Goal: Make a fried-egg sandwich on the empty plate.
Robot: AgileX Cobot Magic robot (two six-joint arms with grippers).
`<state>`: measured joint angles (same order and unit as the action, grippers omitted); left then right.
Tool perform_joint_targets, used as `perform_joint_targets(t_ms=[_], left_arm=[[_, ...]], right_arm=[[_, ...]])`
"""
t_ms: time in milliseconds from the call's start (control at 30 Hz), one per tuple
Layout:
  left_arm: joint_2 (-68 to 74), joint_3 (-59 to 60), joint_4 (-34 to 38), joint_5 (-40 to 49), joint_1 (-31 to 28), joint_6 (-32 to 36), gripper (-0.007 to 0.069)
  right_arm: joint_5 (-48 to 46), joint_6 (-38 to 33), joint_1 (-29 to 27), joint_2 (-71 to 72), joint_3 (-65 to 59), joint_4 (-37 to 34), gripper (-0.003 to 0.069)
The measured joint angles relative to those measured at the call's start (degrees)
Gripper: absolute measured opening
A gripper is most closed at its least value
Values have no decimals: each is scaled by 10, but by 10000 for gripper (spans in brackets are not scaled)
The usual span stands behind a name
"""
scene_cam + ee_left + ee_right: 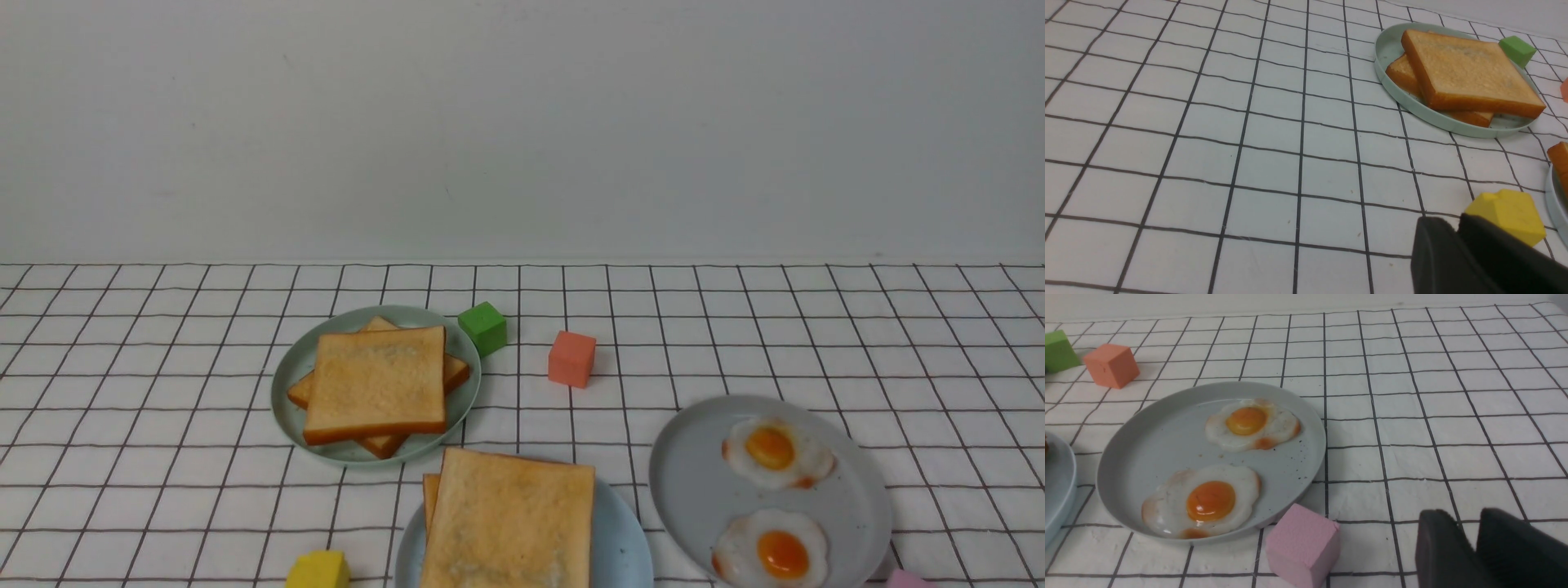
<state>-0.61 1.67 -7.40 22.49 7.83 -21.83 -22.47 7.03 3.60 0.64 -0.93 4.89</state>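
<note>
Golden-brown toast of the fried-egg sandwich (508, 523), stacked on the sky-blue plate (622, 543), is judged light, stiff, best pinched at the crust; left gripper (1457, 228) and right gripper (1478, 528) hold nothing, barely parted.

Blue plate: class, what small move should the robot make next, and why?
Probably just draw both arms back: two toast slices already lie stacked on the blue plate, and neither the left gripper nor the right gripper holds anything. Whether an egg lies between them is hidden.
</note>
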Motion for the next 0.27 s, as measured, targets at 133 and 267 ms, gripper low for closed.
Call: perform_joint_targets(t_ms=[133,267], left_arm=[[0,0,0,0,0,0,92],[0,0,0,0,0,0,92]], right_arm=[[0,0,0,0,0,0,175],[0,0,0,0,0,0,181]])
